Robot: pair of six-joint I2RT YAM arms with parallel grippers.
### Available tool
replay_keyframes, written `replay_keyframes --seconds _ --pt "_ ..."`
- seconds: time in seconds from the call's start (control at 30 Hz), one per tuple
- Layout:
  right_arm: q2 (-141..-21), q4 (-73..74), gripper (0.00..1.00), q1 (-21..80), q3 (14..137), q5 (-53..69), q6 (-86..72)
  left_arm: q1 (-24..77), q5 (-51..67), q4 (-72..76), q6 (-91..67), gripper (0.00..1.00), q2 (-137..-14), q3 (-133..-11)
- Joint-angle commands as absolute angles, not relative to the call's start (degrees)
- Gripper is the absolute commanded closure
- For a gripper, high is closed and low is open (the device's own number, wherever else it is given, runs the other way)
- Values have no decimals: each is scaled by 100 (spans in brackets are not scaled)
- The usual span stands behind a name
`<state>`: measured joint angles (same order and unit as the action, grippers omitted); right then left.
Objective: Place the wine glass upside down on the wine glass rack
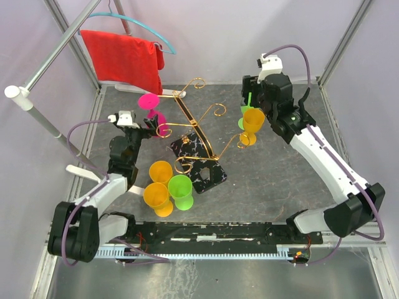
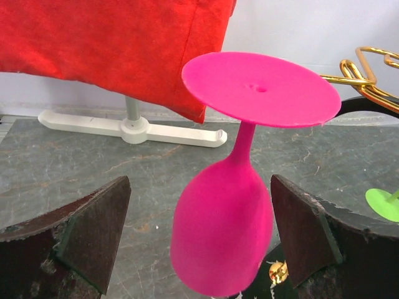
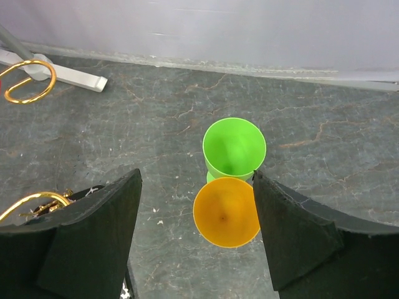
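- The pink wine glass is already inverted, foot up and bowl down, the orientation needed for hanging by the foot.
- It sits at the far-left arm of the wine glass rack. Whether the wire carries the foot cannot be told, as no wire shows at the stem in the left wrist view.
- The left end effector is spread wide, with the bowl between its fingers. A gap is visible on the left side only, so nothing is gripped.
- Judgement: the pose looks like a release or a pre-grasp, and the glass leans slightly, so its seating is unconfirmed.
- The right end effector is parted too and holds nothing. It hangs above an upright orange glass and green glass standing on the surface, right of the rack.
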<state>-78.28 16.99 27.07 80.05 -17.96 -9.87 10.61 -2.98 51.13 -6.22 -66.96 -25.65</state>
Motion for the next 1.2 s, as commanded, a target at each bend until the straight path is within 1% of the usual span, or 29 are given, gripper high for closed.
replay_keyframes --seconds 0.0,0.23,0.4,0.5,0.67,0.87,1.17 --pt "-8049 2218 21 2522 8590 -1654 -1237 1046 -628 4296 -974 1 -6095 -2576" --pt "-8214 2684 22 2312 8745 -1497 -1566 1050 -700 1815 -989 1 -5484 -3392" --pt "-8154 2908 22 2262 8684 -1572 -1569 1051 -253 -536 -999 1 -5300 -4339" --pt "-8116 2964 22 2234 8650 -1592 -1551 1048 -131 -1583 -1084 1 -5155 -4793" --pt "-8073 3048 22 2213 8607 -1600 -1504 1048 167 -3165 -1691 1 -5153 -5429" --pt "-8041 3100 22 2205 8573 -1600 -1427 1056 763 -4217 -2109 0 -4993 -5576" --pt "-7963 3147 23 2193 8470 -1639 -1333 1063 979 -5255 -2232 6 -4659 -5644"
